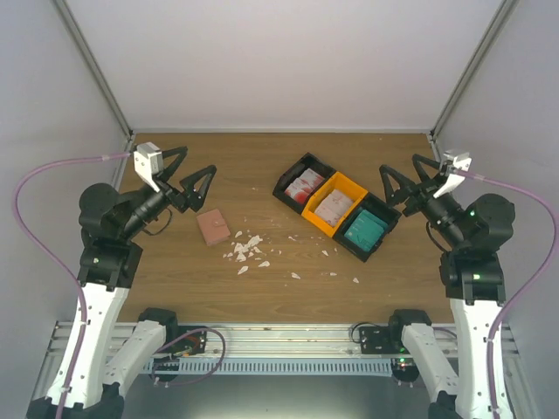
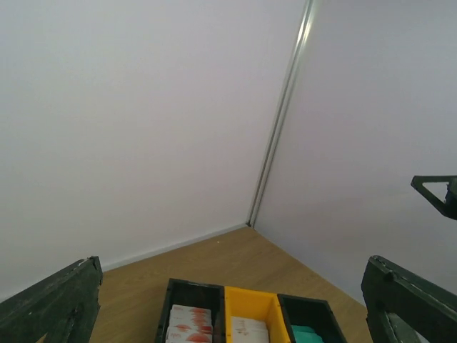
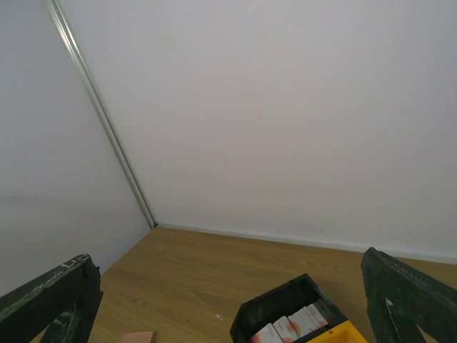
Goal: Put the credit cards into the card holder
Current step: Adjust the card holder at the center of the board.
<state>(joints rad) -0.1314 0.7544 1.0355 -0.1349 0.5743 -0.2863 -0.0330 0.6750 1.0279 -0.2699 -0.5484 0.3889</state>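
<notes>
- Left gripper (image 1: 199, 160): dark skeletal triangular fingers spread wide, nothing between them, hanging at 11 o'clock from the card holder and apart from it.
- Right gripper (image 1: 400, 166): same open-framed dark fingers, likewise splayed wide and empty, at 1 o'clock from the nearest bin.
- Card holder (image 1: 213, 227): flat salmon-pink rectangle, matte, closed, lying on the table at about 9 o'clock from the table's middle; only a pink corner showing at the bottom edge of the right wrist view.
- Credit cards (image 1: 304, 185): thin, smooth rectangles packed in three stacks, one stack per bin.
- Black bin (image 1: 290, 179), hard plastic, straight-walled, holding the red-and-white stack.
- Orange bin (image 1: 348, 184), same boxy shape, touching it on its 4 o'clock side, holding the pale whitish-pink stack (image 1: 333, 208).
- Second black bin (image 1: 381, 209), next along toward 4 o'clock, holding the teal stack (image 1: 363, 230).
- Row of bins sitting at 2 o'clock from the table's middle, well apart from the card holder.
- White scraps (image 1: 246, 249): small, ragged, irregular bits, thickest at 4 o'clock just beside the card holder, thinning out toward 3 o'clock.
- Table (image 1: 175, 279): brown wood grain, smooth, enclosed by plain pale walls.
</notes>
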